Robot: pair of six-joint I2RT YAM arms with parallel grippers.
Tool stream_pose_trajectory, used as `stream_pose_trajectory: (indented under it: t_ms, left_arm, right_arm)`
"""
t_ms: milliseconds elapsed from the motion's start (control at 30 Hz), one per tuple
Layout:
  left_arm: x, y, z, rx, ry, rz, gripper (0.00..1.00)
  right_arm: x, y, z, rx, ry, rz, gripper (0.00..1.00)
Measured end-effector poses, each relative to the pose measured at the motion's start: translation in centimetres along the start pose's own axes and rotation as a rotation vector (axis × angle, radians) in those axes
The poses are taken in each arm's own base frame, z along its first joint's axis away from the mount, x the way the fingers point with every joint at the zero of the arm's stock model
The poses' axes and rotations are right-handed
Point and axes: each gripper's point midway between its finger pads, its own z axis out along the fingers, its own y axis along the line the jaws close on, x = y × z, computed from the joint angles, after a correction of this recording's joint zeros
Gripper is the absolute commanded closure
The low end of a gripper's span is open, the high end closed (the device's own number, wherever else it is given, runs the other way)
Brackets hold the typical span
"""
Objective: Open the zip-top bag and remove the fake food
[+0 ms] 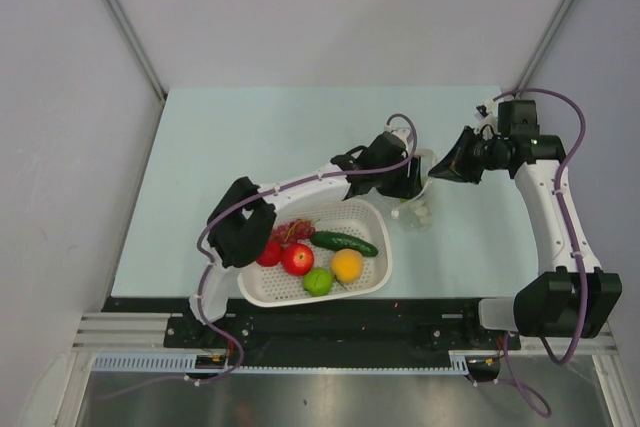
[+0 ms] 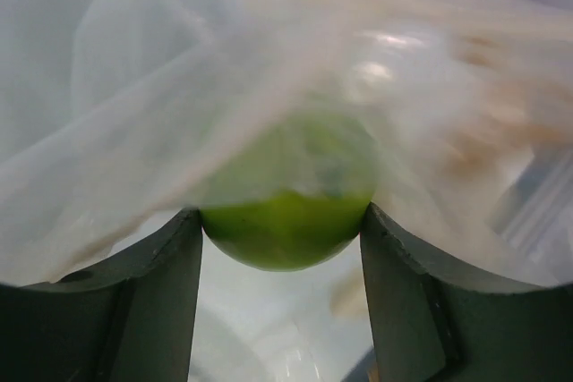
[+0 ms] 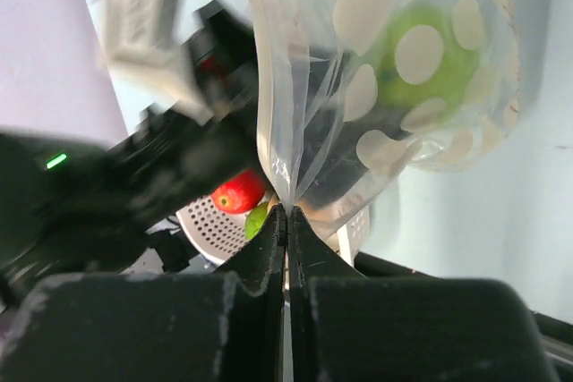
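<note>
The zip-top bag [image 1: 418,209] hangs just right of the basket, clear with whitish dots [image 3: 394,51]. My right gripper [image 3: 288,210] is shut on the bag's edge and holds it up [image 1: 442,171]. My left gripper [image 1: 405,183] reaches into the bag's mouth. Its two fingers [image 2: 134,301] press on both sides of a round green fruit [image 2: 288,225] inside the plastic. The same green fruit [image 3: 421,60] shows through the bag's wall in the right wrist view. Other fake food lies in the basket: a red apple [image 1: 297,259], a cucumber [image 1: 344,242], an orange fruit [image 1: 347,265] and a green one [image 1: 318,281].
The white perforated basket [image 1: 262,293] stands at the near middle of the pale table, under the left arm's forearm. Its wall [image 3: 215,232] and a red fruit [image 3: 237,192] show behind the right fingers. Grey side walls enclose the table.
</note>
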Motion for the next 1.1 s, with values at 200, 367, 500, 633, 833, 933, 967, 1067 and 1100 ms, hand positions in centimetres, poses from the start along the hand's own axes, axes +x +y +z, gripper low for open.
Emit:
stream_pose_trajectory:
  t_ms: [200, 367, 500, 633, 833, 933, 967, 1067, 1100]
  left_arm:
    - [-1.3, -3.3, -4.4, 0.126, 0.011, 0.116, 1.00]
    - [-1.6, -4.6, -6.7, 0.188, 0.018, 0.193, 1.00]
    - [-1.7, -5.0, -8.8, 0.222, 0.016, 0.238, 1.00]
    - [-2.5, -5.1, -11.3, 0.238, -0.017, 0.267, 1.00]
    - [-6.2, -4.1, -17.5, 0.260, -0.142, 0.229, 1.00]
    - [-7.3, -1.9, -20.7, 0.250, -0.205, 0.176, 1.00]
    - [-7.3, -1.0, -21.3, 0.239, -0.214, 0.162, 1.00]
    - [-5.5, 1.7, -22.5, 0.199, -0.206, 0.116, 1.00]
    - [-4.3, 2.4, -22.5, 0.189, -0.183, 0.105, 1.00]
  right_arm:
    - [-1.1, -0.5, 0.4, 0.016, -0.033, -0.011, 1.00]
    - [-2.3, -1.6, -0.1, 0.034, -0.075, 0.004, 1.00]
    - [-3.2, -2.2, 0.0, 0.048, -0.097, 0.012, 1.00]
    - [-3.4, -2.7, 0.5, 0.063, -0.092, 0.015, 1.00]
    - [-4.4, -3.5, 0.9, 0.074, -0.107, 0.027, 1.00]
    - [-5.4, -4.1, 0.9, 0.074, -0.133, 0.060, 1.00]
    - [-5.9, -4.4, 0.9, 0.070, -0.145, 0.080, 1.00]
    - [-7.8, -5.4, 1.0, 0.062, -0.177, 0.145, 1.00]
    - [-8.2, -5.6, 1.2, 0.059, -0.181, 0.158, 1.00]
